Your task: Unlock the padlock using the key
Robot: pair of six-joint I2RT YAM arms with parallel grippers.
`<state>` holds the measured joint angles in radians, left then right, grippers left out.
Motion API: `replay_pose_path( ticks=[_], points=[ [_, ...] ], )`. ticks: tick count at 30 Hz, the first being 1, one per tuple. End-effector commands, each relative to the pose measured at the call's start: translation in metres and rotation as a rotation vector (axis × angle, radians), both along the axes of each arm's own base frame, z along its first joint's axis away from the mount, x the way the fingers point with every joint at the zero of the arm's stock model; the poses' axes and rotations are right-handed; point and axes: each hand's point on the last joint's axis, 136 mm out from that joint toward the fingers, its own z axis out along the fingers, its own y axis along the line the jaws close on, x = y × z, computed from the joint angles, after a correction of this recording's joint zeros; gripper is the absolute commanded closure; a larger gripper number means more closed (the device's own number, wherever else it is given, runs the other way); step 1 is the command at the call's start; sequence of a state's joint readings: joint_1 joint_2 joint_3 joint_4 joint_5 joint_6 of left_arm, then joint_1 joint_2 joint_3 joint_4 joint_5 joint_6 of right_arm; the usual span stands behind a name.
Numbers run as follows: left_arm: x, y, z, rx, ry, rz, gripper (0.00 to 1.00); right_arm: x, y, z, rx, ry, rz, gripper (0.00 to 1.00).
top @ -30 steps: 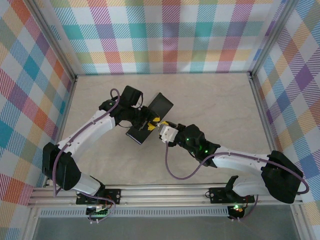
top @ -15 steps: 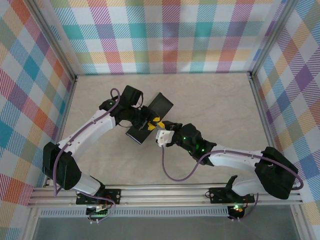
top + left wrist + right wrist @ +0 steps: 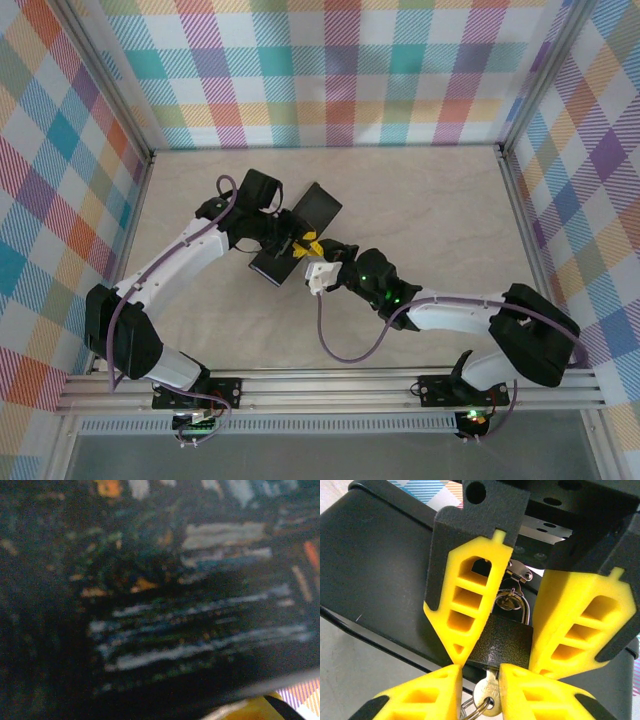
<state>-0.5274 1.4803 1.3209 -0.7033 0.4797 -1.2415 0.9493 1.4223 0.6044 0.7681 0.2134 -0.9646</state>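
Your right arm (image 3: 440,312) is reaching further toward the left edge than a second ago, and the black box (image 3: 320,205) is sitting turned slightly. You are working near the middle of the surface, a little toward its left edge.

In the right wrist view, the left gripper (image 3: 496,656) is pinching the padlock (image 3: 501,640) by its sides, jaws closed on the body. The shackle is hanging through the box's hasp (image 3: 519,572). The right gripper (image 3: 481,679) is part open around the key's flat head, with the blade seemingly seated in the lock's underside and a ring (image 3: 469,711) dangling below.

You are probably handling a thin, stiff, slick key, so close the jaws firmly on it. The padlock looks dense and free to swing, so it is likely needing that side grip while you twist.
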Motion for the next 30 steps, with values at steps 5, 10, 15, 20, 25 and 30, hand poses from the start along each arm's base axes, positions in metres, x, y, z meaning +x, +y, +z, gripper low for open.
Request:
replay_pose_path(
  ticks=[5, 10, 15, 20, 25, 30],
  points=[
    [-0.002, -0.011, 0.033, -0.09, -0.078, -0.057, 1.0, 0.014, -0.007, -0.003, -0.005, -0.039, -0.056, 0.77],
    [-0.001, -0.012, 0.034, -0.094, -0.081, -0.059, 1.0, 0.022, -0.014, 0.002, 0.025, -0.03, -0.089, 0.84],
    [-0.001, -0.012, 0.035, -0.093, -0.085, -0.06, 1.0, 0.023, -0.027, 0.021, 0.146, 0.065, -0.096, 0.86],
    [0.001, -0.013, 0.034, -0.09, -0.084, -0.058, 1.0, 0.017, -0.032, 0.029, 0.179, 0.131, -0.071, 0.91],
    [0.003, -0.012, 0.034, -0.084, -0.089, -0.054, 1.0, 0.012, -0.032, 0.027, 0.193, 0.221, -0.05, 0.92],
    [0.003, -0.012, 0.035, -0.086, -0.094, -0.05, 1.0, 0.009, -0.035, 0.024, 0.246, 0.341, -0.051, 0.89]
  ],
)
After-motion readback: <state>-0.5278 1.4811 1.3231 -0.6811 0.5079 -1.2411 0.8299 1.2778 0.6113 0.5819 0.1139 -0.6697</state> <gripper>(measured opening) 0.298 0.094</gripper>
